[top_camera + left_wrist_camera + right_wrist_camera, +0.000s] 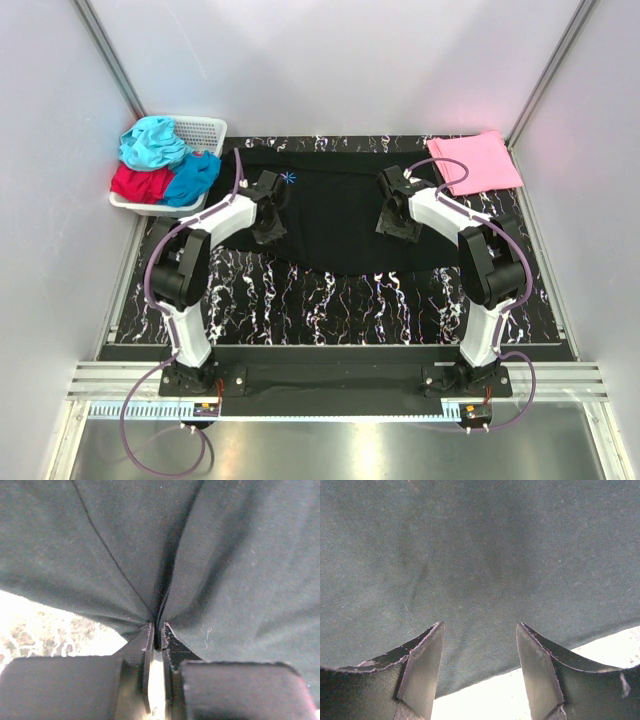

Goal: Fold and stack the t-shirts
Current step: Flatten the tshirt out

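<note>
The large black t-shirt point(335, 215) lies spread across the back of the marbled table, its light-blue starburst mark point(289, 179) near the left. My left gripper point(268, 235) is shut on a pinched fold of the black t-shirt point(210, 565) near its near left edge. My right gripper point(398, 228) is open just above the black t-shirt point(480, 555), its fingers point(427, 652) over the cloth's near edge with nothing between them. A folded pink t-shirt point(476, 161) lies at the back right. Teal point(152, 142), red point(139, 184) and blue point(193, 176) t-shirts are heaped in the basket.
A white lattice basket point(205, 132) stands at the back left corner. The black marbled tabletop point(330, 300) shows bare in front of the black t-shirt. Grey walls close in the left, back and right sides.
</note>
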Motion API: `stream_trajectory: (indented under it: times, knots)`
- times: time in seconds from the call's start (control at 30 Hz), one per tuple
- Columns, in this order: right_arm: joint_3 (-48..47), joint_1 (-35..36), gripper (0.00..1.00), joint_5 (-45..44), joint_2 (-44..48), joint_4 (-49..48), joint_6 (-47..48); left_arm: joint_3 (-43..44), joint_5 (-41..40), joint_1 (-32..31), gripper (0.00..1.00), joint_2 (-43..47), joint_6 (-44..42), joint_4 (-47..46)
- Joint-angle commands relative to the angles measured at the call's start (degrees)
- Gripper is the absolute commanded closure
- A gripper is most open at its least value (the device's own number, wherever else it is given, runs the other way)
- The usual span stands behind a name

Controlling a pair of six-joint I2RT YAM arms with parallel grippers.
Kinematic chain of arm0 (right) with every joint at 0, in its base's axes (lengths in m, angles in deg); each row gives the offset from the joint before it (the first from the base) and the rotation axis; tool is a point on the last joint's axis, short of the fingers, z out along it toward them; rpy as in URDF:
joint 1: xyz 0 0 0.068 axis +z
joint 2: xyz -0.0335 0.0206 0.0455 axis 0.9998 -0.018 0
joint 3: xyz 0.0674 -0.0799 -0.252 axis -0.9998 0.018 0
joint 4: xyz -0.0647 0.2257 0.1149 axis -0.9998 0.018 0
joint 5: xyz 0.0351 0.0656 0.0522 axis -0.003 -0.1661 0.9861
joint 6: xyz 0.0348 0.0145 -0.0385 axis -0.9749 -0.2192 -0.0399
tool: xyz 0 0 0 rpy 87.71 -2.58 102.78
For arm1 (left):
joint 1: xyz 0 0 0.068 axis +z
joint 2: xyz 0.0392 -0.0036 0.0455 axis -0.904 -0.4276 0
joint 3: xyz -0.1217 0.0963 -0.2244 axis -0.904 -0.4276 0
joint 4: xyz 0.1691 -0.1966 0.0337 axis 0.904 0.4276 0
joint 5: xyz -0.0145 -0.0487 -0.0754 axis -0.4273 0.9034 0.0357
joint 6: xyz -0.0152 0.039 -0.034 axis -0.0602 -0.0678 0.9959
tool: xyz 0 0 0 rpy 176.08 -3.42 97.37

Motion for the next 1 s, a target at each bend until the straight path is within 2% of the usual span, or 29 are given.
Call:
stream_trajectory:
  times: [0.0,0.2,0.3,0.33,0.37,0.53,0.7,0.83,0.97]
  knots:
    - [-1.42,0.09,0.34,-1.62,-0.21,0.78,0.1,0.95,-1.39,-0.19,0.85,6.68,-0.21,1.28]
    - [-1.33,0.0,0.34,-1.97,-0.3,0.77,-0.25,0.69,-2.45,-0.19,0.8,9.86,-0.82,2.51]
    - [-1.42,0.0,0.34,-2.15,-0.13,0.69,-0.26,0.6,-1.57,-0.28,0.86,8.8,-0.82,2.69]
    - [-1.42,0.09,0.34,-2.15,-0.13,0.69,-0.34,0.51,-1.4,-0.2,0.91,8.54,-0.65,2.69]
    - [-1.33,0.09,0.34,-2.15,0.05,0.69,-0.34,0.43,-1.31,-0.37,1.0,8.1,-0.56,2.69]
    - [-0.45,0.0,0.35,-3.28,0.49,0.78,-0.95,0.08,-2.8,-1.07,1.0,8.36,-0.73,2.69]
    - [4.46,-1.31,0.34,-4.78,4.7,1.22,-4.38,-0.1,-3.95,-1.16,1.0,9.5,-1.26,3.04]
    - [7.63,-4.29,0.32,-9.95,9.44,1.65,-5.97,-1.33,-3.77,-1.16,1.0,10.56,-1.53,3.04]
    - [5.45,-4.92,0.32,-18.04,7.62,7.7,-8.33,-2.39,-3.68,-1.25,1.0,11.44,-1.7,3.04]
